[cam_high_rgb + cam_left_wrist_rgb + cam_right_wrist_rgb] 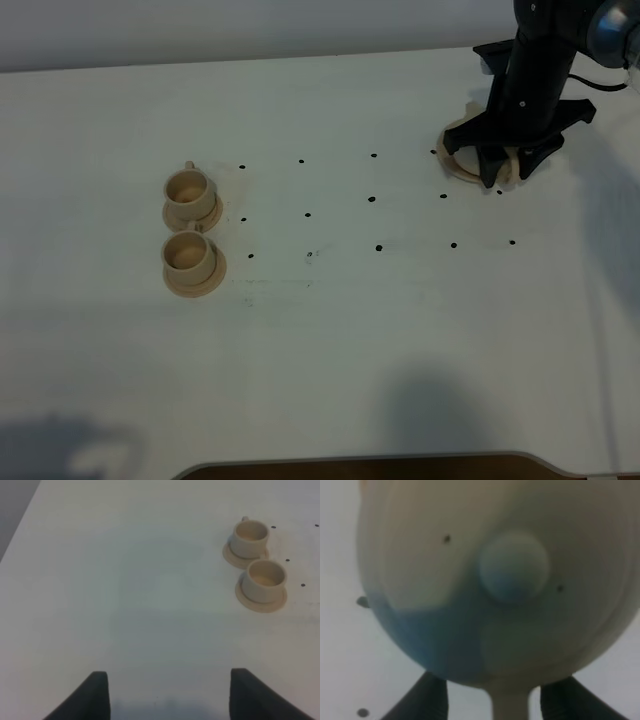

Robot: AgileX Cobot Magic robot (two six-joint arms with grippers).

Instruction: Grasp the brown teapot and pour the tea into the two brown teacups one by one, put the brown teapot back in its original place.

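- White table (pixel 330 380) filled pretty much the whole overhead shot.
- Closest in, the left gripper (pixel 170 696) hung over bare tabletop. Its two dark fingers were spread wide with nothing between them. It didn't show in the overhead view at all.
- Over on the left sat the two cups, both upright, each on its own saucer. The near cup (pixel 187 254) and the far cup (pixel 189 189) were lined up one behind the other. Their saucers sat edge to edge, as far as I could tell. The far cup's little handle pointed away from the camera.
- Small black dots (pixel 372 199) ran in rows across the middle of the table, between the cups and the far right corner.
- Far right, the right gripper (pixel 507 170) was down over the disc (pixel 452 160), and the arm blocked most of what sat there.
- From what I could see the teapot (pixel 445 580) was on that disc, right under the gripper. In the wrist view it was super close and blurry, with the lid knob (pixel 512 567) facing the camera. The loop (pixel 510 707) of the pot sat between the two fingers.
- Those fingers stood apart with a gap on either side of the loop, so they were spread and not pinching anything.
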